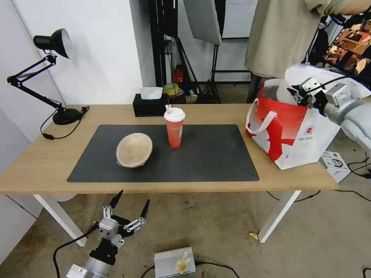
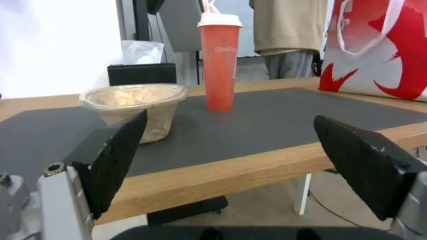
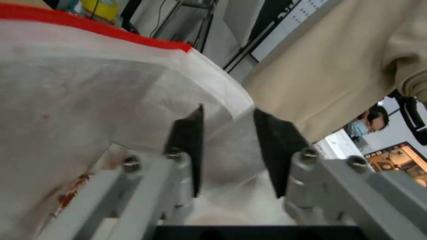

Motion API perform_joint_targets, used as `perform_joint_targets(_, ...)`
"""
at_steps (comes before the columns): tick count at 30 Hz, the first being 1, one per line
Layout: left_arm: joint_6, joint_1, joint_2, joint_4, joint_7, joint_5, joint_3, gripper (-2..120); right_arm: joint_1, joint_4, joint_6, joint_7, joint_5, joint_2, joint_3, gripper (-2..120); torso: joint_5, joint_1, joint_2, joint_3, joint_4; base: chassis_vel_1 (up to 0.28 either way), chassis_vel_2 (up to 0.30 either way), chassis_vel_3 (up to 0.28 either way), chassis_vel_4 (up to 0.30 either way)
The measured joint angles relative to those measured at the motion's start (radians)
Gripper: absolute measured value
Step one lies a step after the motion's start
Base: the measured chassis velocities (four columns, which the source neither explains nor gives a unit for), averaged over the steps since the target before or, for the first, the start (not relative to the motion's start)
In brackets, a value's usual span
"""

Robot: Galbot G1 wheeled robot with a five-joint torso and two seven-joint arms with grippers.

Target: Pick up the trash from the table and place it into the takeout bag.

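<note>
Long light-wood tabletop [image 1: 46,154] on white legs, large dark grey rectangular mat [image 1: 208,154] across the middle, studio clutter behind. On the mat I've got the beige shallow bowl [image 1: 134,150] sitting upright on its base, and the red paper cup with white lid [image 1: 174,129] standing upright just beside it, not touching. Large red-and-white takeout bag with white strap handles [image 1: 288,133] sits at the tabletop's right end, off the mat. My right pincer [image 1: 299,94] is up at the bag's mouth; in the right wrist view its dark pads [image 3: 186,140] are close together around something white [image 3: 231,143], either a white plastic bowl with red smears or the bag's lining, I can't tell which, and I can't tell if they're actually clamped on it. I read this as the drop-off step for the first piece of trash, roughly a third through, bowl and cup not yet bagged. Left pincer [image 1: 129,206] is just in front of the tabletop's front edge, fingers spread wide, empty, facing the beige bowl in the left wrist view. Next move needs the right arm to clear the bag rim without snagging a strap, then a grasp on cup or upright bowl; the bowl's thin rim looks awkward to pinch.
</note>
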Motion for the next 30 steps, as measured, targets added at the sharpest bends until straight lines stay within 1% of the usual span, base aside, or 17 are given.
perform_joint_targets(1,0.000,0.000,0.000,0.000,0.000,0.000,0.000,100,0.000,0.000,0.000,0.000,0.000,0.000,0.000,34,0.0000,0.000,0.000,0.000,0.0000,0.000,0.000,0.000,0.000)
perform_joint_targets(5,0.000,0.000,0.001,0.000,0.000,0.000,-0.001,100,-0.001,0.004,-0.001,0.002,0.000,0.000,0.000,52,0.0000,0.000,0.000,0.000,0.0000,0.000,0.000,0.000,0.000)
perform_joint_targets(7,0.000,0.000,0.001,-0.001,0.000,0.000,-0.001,100,-0.001,0.004,-0.001,0.003,0.000,0.000,0.000,54,0.0000,0.000,0.000,0.000,0.0000,0.000,0.000,0.000,0.000)
perform_joint_targets(10,0.001,0.001,0.002,-0.001,0.000,0.000,-0.002,100,-0.001,0.006,-0.002,0.005,0.001,-0.001,0.000,73,0.0000,0.000,0.000,0.000,0.0000,0.000,0.000,0.000,0.000)
perform_joint_targets(11,0.001,0.001,0.002,-0.001,0.000,0.000,-0.002,100,-0.001,0.006,-0.002,0.005,0.001,-0.001,0.000,73,0.0000,0.000,0.000,0.000,0.0000,0.000,0.000,0.000,0.000)
perform_joint_targets(12,0.001,0.001,0.002,-0.001,0.000,0.000,-0.002,100,-0.001,0.006,-0.002,0.006,0.001,-0.001,0.002,76,0.0001,0.000,0.000,0.000,0.0000,0.000,0.000,0.000,0.000)
perform_joint_targets(13,0.001,0.001,0.002,-0.002,0.000,0.000,-0.002,100,-0.001,0.007,-0.003,0.007,0.002,-0.001,0.004,82,0.0000,0.000,0.000,0.000,0.0000,0.000,0.000,0.000,0.000)
perform_joint_targets(14,0.001,0.001,0.002,-0.002,0.000,0.000,-0.002,100,-0.001,0.007,-0.003,0.007,0.002,-0.001,0.004,82,0.0000,0.000,0.000,0.000,0.0000,0.000,0.000,0.000,0.000)
perform_joint_targets(17,0.004,0.002,0.005,-0.004,-0.002,-0.002,-0.003,100,-0.004,0.014,-0.003,0.016,0.009,-0.003,0.011,96,0.0000,0.000,0.000,0.000,0.0000,0.000,0.000,0.000,0.000)
perform_joint_targets(22,0.004,0.005,0.023,-0.007,-0.027,-0.019,-0.001,100,-0.013,0.041,-0.003,0.049,0.046,-0.008,0.020,100,0.0001,0.000,0.000,0.000,0.0000,0.000,0.000,0.000,0.000)
perform_joint_targets(26,0.005,0.010,0.033,-0.012,-0.036,-0.026,-0.004,100,-0.019,0.063,-0.003,0.069,0.070,-0.014,0.028,100,0.0001,0.000,0.000,0.000,0.0000,0.000,0.000,0.000,0.000)
perform_joint_targets(27,0.005,0.012,0.036,-0.013,-0.045,-0.033,-0.004,100,-0.024,0.082,-0.003,0.090,0.090,-0.020,0.037,100,0.0000,0.000,0.000,0.000,0.0000,0.000,0.000,0.000,0.000)
perform_joint_targets(28,-0.005,0.016,0.037,-0.012,-0.068,-0.054,0.003,100,-0.064,0.137,0.007,0.148,0.168,-0.039,0.084,100,0.0001,0.000,0.000,0.000,0.0003,0.000,0.000,0.000,0.000)
perform_joint_targets(29,-0.005,0.016,0.037,-0.012,-0.068,-0.054,0.003,100,-0.064,0.137,0.007,0.148,0.168,-0.039,0.084,100,0.0001,0.000,0.000,0.000,0.0003,0.000,0.000,0.000,0.000)
perform_joint_targets(30,-0.006,0.017,0.037,-0.012,-0.074,-0.056,0.006,100,-0.086,0.155,0.020,0.164,0.190,-0.047,0.107,100,-0.0001,0.000,0.000,0.000,0.0002,0.000,0.000,0.000,0.000)
